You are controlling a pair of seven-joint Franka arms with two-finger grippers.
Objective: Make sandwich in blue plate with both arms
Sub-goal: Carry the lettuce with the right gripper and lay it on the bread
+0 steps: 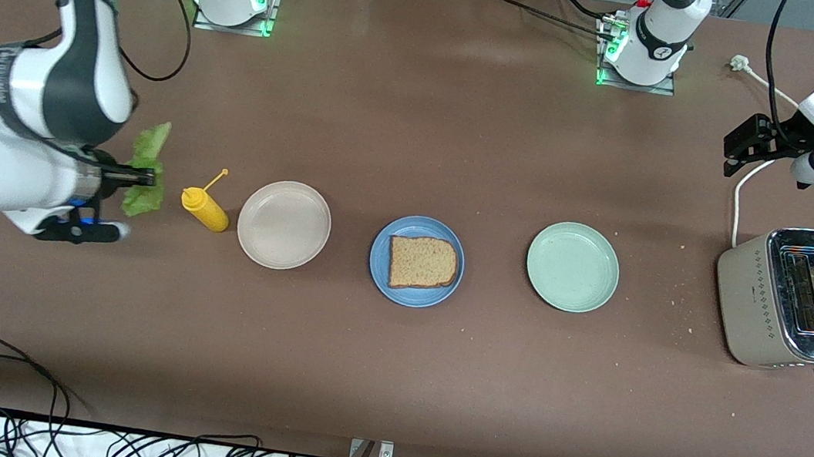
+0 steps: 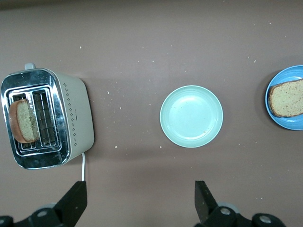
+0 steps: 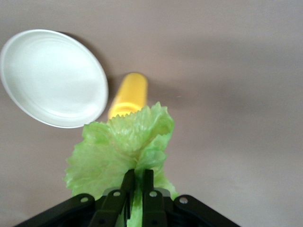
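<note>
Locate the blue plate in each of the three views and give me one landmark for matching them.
Front view: the blue plate sits mid-table between the beige plate and the pale green plate, with one bread slice on it.
Left wrist view: cut off at the picture's edge, beside the pale green plate.
Right wrist view: not in it.
Shared landmark: the pale green plate, in the front and left wrist views.

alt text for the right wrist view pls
The right gripper, jaws shut, holds a ruffled green lettuce leaf above the brown table. Past the leaf lie a yellow squeeze bottle and, beside it, an empty beige plate.
</note>
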